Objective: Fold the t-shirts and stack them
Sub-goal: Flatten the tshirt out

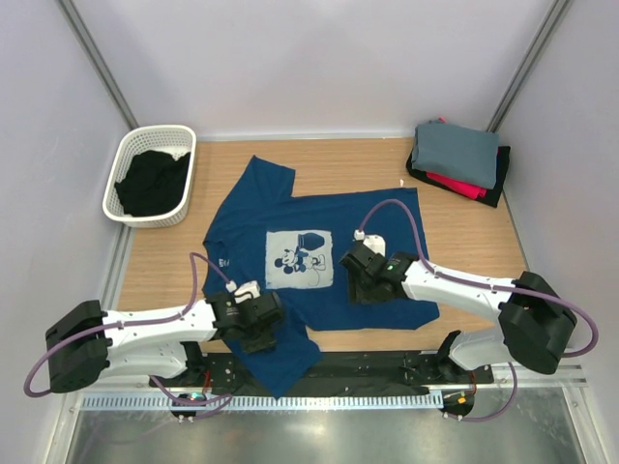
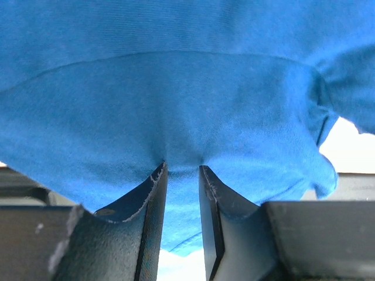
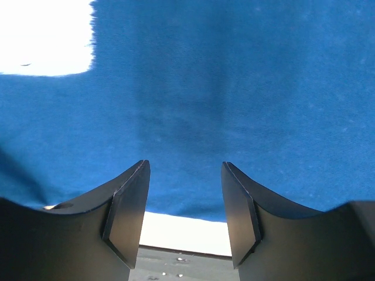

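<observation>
A navy blue t-shirt (image 1: 319, 208) with a pale Mickey Mouse print (image 1: 298, 258) lies spread on the wooden table (image 1: 164, 275); one sleeve hangs over the near edge. My left gripper (image 1: 255, 324) sits on the shirt's near left part, and in the left wrist view (image 2: 183, 167) its narrow jaws stand slightly apart over the blue cloth (image 2: 187, 88). My right gripper (image 1: 358, 285) hovers over the shirt's near right part. In the right wrist view it (image 3: 184, 164) stands open above the blue cloth (image 3: 234, 88) near the hem, holding nothing. A folded stack lies at the far right, grey tee (image 1: 456, 150) on red (image 1: 466, 185) and black (image 1: 499, 176).
A white basket (image 1: 160, 130) with dark cloth (image 1: 153, 184) in it stands at the far left. A metal rail (image 1: 319, 401) runs along the near edge. Pale walls close in the table on three sides.
</observation>
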